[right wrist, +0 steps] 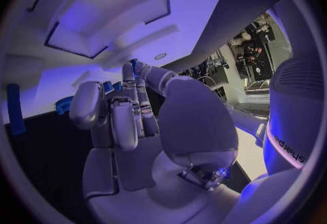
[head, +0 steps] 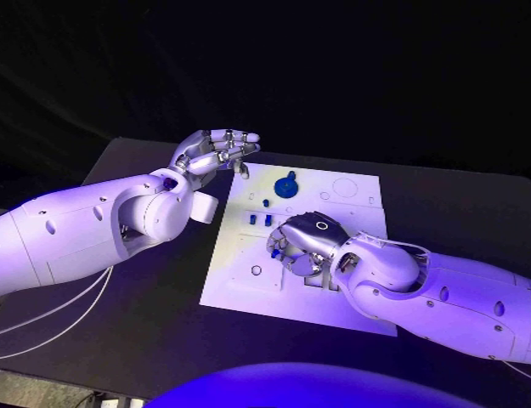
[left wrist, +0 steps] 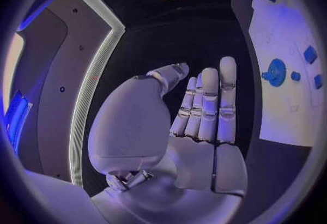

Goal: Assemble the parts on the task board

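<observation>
Head view shows you the right hand (head: pixel 302 242) nearest, curled down over the middle of the task board (head: pixel 247 293) on the counter (head: pixel 131 340); it appears to hold a small blue piece. Beyond it sit 3 small blue parts (head: pixel 259 219), then a round blue part (head: pixel 287 186). Farthest, your left hand (head: pixel 217 151) hovers off the board's far-left corner, fingers apart, empty.

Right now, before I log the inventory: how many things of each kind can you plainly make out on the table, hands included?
Task board: 1
Round blue part: 1
Small blue blocks side by side: 2
Small blue part near the round one: 1
Blue piece at the right hand's fingers: 1
Hands: 2, left hand and right hand
Total: 8; the right hand may hide more.
</observation>
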Robot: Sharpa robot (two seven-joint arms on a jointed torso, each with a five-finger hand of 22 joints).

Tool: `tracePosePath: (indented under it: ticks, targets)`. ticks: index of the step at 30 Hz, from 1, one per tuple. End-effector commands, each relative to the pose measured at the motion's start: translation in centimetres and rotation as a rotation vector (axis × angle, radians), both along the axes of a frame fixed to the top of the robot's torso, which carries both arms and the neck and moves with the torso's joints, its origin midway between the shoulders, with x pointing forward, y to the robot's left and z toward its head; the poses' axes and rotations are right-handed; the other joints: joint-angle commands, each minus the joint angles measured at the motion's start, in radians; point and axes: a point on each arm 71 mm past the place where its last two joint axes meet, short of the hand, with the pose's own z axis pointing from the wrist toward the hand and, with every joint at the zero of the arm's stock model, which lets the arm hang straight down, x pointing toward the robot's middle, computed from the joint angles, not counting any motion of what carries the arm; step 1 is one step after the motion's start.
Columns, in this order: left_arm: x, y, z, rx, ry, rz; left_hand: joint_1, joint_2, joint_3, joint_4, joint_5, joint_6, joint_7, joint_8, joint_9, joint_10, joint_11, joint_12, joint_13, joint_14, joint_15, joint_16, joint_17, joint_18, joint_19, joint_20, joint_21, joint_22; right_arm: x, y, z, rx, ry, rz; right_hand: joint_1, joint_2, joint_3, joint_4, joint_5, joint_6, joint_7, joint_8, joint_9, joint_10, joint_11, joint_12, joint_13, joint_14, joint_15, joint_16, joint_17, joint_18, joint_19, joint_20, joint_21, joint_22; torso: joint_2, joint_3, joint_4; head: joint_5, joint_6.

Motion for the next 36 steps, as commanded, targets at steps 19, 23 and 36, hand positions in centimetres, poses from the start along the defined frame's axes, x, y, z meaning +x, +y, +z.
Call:
tracePosePath:
  ticks: [19,23,36]
  targets:
    - [0.0,-0.1,0.0,-0.002,0.004,-0.017,0.000,0.008,-0.004,-0.001,0.003,-0.006,0.005,0.008,0.001,-0.011,0.001,0.005,0.001,-0.010,0.001,0.005,-0.002,0.014,0.000,-0.002,-0.005,-0.002,-0.1,0.3,-0.7,-0.061,0.011,0.006,-0.054,-0.028,-0.019,0.026,0.007,-0.075,0.029,-0.036,-0.004,-0.065,0.018,-0.047,-0.007,0.045,0.019,0.005,-0.005,-0.005,-0.026,0.013,-0.039,-0.024,-0.001,-0.0019,-0.0005,-0.004,-0.001]
    - [0.0,-0.1,0.0,-0.002,0.006,-0.019,0.000,0.008,-0.004,-0.001,0.003,-0.006,0.005,0.008,0.001,-0.011,0.001,0.005,0.001,-0.010,0.001,0.005,-0.002,0.014,0.000,-0.002,-0.005,-0.002,0.0,-0.1,-0.5,-0.034,-0.005,-0.009,-0.064,-0.048,-0.026,0.031,0.004,-0.109,0.044,-0.058,-0.012,-0.095,0.032,-0.060,-0.014,0.043,0.031,0.006,-0.008,-0.003,-0.033,0.024,-0.051,-0.032,-0.002,-0.0014,0.0005,-0.008,0.002]
    - [0.0,0.0,-0.1,0.000,0.014,-0.023,-0.001,0.008,-0.006,-0.001,0.002,-0.007,0.006,0.009,0.001,-0.017,0.002,0.007,0.001,-0.012,0.002,0.006,-0.002,0.014,-0.001,-0.001,-0.006,-0.002,0.0,-2.9,2.2,0.031,-0.060,-0.054,-0.061,-0.063,-0.027,0.029,0.005,-0.133,0.042,-0.074,-0.018,-0.128,0.038,-0.067,-0.020,0.039,0.037,0.003,-0.021,0.000,-0.040,0.032,-0.063,-0.040,-0.002,-0.0005,-0.0019,-0.025,0.017]
